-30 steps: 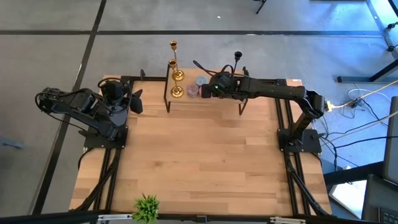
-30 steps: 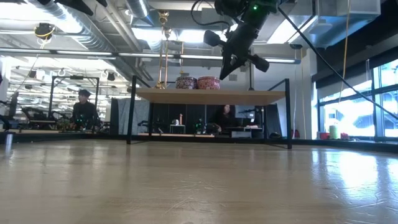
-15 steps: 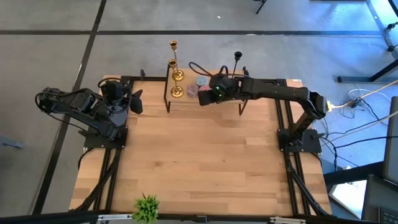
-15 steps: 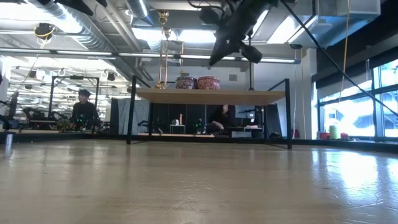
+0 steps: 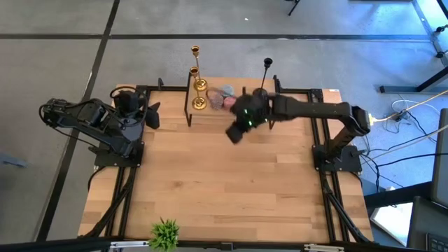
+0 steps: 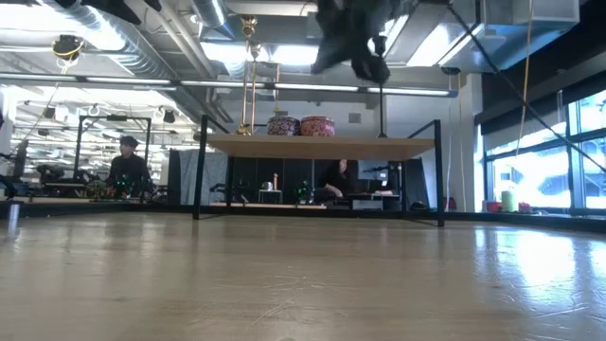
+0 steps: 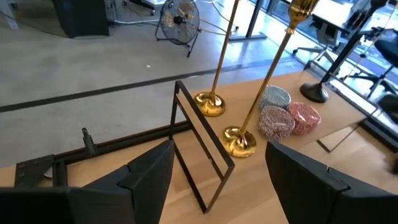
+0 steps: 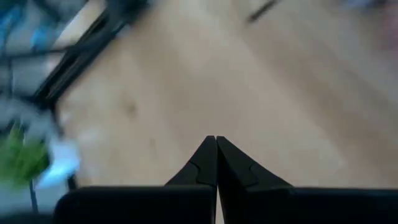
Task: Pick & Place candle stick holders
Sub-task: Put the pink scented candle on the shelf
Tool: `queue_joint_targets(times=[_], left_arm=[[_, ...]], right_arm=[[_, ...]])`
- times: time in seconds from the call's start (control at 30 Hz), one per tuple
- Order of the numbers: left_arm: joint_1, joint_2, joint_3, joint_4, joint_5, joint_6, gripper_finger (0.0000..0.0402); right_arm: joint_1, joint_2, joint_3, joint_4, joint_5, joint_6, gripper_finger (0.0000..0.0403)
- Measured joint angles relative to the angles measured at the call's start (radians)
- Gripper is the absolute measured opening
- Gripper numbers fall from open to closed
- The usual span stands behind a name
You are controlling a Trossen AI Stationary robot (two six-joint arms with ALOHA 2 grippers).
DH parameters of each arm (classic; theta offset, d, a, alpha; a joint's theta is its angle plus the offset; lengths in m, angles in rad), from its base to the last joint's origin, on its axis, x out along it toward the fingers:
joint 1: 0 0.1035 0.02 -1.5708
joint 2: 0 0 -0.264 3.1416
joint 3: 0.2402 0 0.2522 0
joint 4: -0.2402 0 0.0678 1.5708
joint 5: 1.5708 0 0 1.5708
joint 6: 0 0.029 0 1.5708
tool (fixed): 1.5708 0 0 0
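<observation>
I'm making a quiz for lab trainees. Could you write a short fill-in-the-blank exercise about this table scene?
1. The raised wooden shelf holds ___ shiny gold candle stick holders.
2. The third thin candle stick holder is coloured ___.
3. The right tool has its fingers ___ and holds nothing.
4. The small green plant stands at the table's ___ edge, by the high view.

Missing words: two; black; shut; near

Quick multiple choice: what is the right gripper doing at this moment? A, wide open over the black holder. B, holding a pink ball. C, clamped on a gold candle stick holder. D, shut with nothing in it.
D: the right wrist view shows the right gripper with its jaws pressed together, tips touching, and only bare table beyond them.
</observation>
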Motion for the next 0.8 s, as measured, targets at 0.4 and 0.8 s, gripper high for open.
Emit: queue_joint_targets(times=[0.4,0.8], left_arm=[[0.0,0.004,0.0,0.001,0.03,-0.012,0.0251],[0.0,0.006,0.0,0.043,0.006,-0.068,0.0251]], right_arm=[[0.298,-0.04,-0.032,0.005,0.293,0.106,0.0],[0.032,-0.027,-0.051,-0.018,0.226,0.06,0.0]])
